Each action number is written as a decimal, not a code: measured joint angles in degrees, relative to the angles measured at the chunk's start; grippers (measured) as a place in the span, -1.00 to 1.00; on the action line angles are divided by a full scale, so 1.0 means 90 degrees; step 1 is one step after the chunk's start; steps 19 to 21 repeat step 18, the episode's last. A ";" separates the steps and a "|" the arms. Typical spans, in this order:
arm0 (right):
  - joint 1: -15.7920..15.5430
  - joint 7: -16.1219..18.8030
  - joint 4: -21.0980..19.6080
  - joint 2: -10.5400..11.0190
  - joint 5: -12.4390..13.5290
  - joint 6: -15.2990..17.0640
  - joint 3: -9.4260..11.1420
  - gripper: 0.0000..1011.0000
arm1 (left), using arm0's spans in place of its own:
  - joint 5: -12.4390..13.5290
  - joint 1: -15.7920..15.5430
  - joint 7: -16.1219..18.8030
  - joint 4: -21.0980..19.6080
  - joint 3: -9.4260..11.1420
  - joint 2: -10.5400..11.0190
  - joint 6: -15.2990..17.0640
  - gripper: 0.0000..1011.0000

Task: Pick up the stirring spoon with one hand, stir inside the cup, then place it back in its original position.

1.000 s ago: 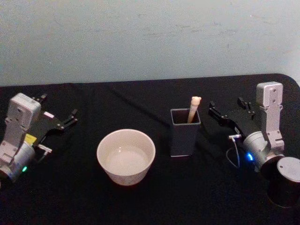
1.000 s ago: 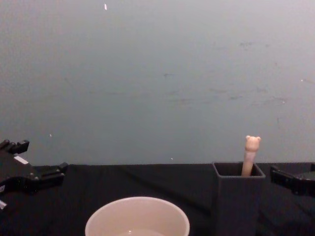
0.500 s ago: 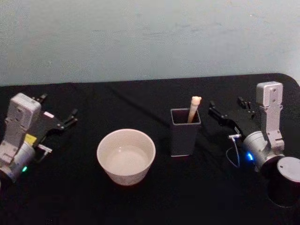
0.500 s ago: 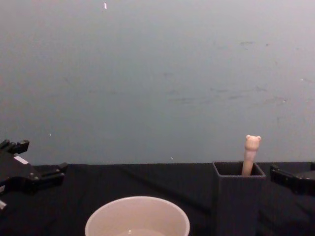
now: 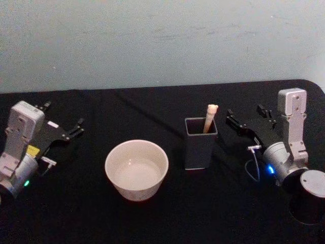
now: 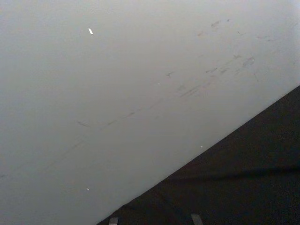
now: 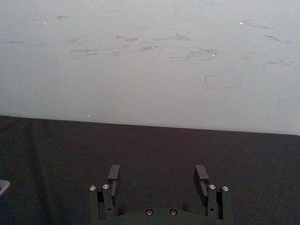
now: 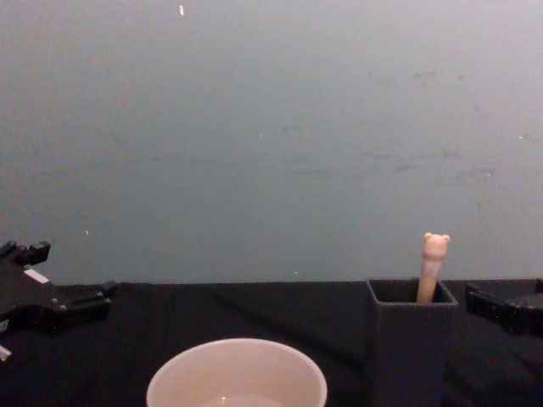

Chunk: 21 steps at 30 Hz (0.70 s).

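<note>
The stirring spoon (image 5: 209, 117) stands in the dark grey square holder (image 5: 199, 152), its cream handle and bear head (image 8: 435, 246) poking out above the rim. To the left of the holder (image 8: 411, 348) stands the cream-white cup (image 5: 136, 189), wide and low (image 8: 237, 365). My right gripper (image 5: 245, 112) hovers just right of the holder, open, its fingers (image 7: 114, 173) spread wide over bare cloth with nothing between them. At the table's far left my left gripper (image 5: 63, 114) is open and empty too (image 8: 72, 271). The spoon's bowl is hidden inside the holder.
A black cloth (image 5: 152, 218) covers the table, with a pale wall (image 5: 152, 40) behind it. The right arm's dark round elbow joint (image 5: 310, 198) sits near the front right corner. There is free room between the cup and the left gripper.
</note>
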 joint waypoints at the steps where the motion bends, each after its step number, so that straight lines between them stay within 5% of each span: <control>1: 0.0000 0.0000 0.0000 0.0000 0.0000 -0.0001 0.0000 0.98 | 0.0000 0.0000 0.0000 0.0000 0.0000 0.0000 0.0000 0.98; 21: 0.0000 0.0000 0.0000 0.0000 0.0000 -0.0006 0.0000 0.98 | 0.0000 0.0000 0.0000 0.0000 0.0000 0.0000 0.0000 0.98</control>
